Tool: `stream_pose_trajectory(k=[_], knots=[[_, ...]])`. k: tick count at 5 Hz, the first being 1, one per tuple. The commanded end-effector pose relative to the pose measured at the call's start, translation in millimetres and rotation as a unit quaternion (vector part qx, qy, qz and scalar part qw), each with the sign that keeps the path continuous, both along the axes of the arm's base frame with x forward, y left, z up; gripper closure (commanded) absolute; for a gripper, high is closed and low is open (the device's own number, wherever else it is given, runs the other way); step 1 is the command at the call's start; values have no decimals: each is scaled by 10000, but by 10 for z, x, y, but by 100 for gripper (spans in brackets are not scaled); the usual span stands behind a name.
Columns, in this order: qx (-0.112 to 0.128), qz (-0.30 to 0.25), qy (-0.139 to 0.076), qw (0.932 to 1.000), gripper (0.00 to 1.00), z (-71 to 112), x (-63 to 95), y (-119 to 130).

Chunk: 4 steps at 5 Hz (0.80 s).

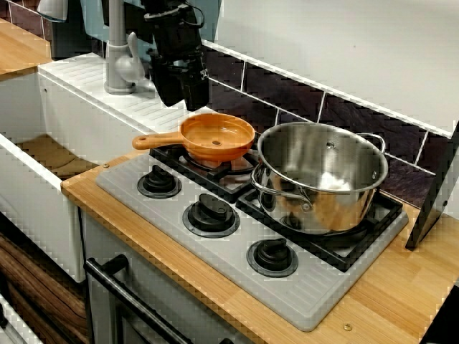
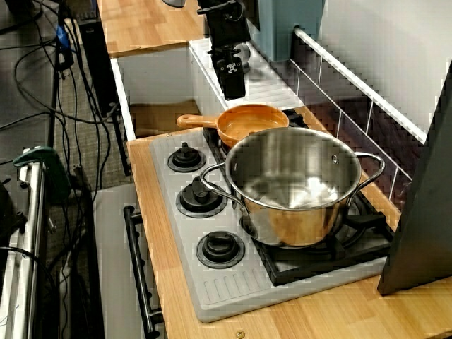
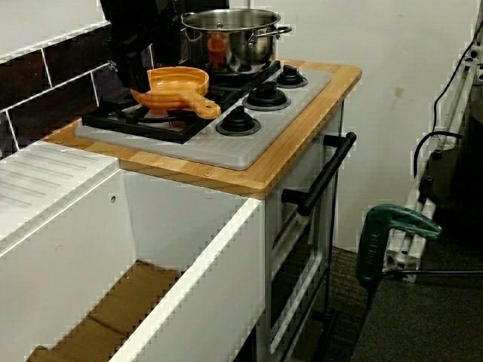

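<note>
An orange toy pan [image 1: 217, 136] sits on the back left burner of the stove [image 1: 215, 251], its handle pointing left toward the sink. My black gripper [image 1: 183, 106] hangs just above the pan's rear left rim, close to the dark wall tiles. Its fingers look slightly apart and hold nothing. In the view from the side the gripper [image 2: 232, 90] hovers behind the pan [image 2: 251, 123]. From the sink end, the gripper [image 3: 136, 75] stands left of the pan [image 3: 177, 81]. A steel pot [image 1: 323, 175] occupies the right burner, close beside the pan.
A grey faucet [image 1: 118, 57] and a white drainboard lie just left of the gripper, with the sink basin [image 3: 113, 302] below. Three black knobs [image 1: 210, 213] line the stove front. A black panel [image 1: 434, 193] leans at the far right. An oven handle [image 3: 326, 173] sticks out in front.
</note>
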State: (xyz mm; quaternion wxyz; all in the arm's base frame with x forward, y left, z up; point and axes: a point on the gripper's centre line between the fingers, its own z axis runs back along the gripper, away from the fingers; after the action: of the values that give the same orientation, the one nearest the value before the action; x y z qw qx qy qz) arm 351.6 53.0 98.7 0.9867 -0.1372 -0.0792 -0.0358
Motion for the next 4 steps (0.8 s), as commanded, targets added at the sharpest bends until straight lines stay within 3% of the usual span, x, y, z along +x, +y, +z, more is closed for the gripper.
stream_pose_trajectory(k=[1, 2, 4], knots=[[322, -870, -589, 9939, 0, 331, -100, -259], [507, -1373, -657, 9870, 0, 369, -125, -425], [626, -2906, -674, 9524, 0, 227, -206, -580]])
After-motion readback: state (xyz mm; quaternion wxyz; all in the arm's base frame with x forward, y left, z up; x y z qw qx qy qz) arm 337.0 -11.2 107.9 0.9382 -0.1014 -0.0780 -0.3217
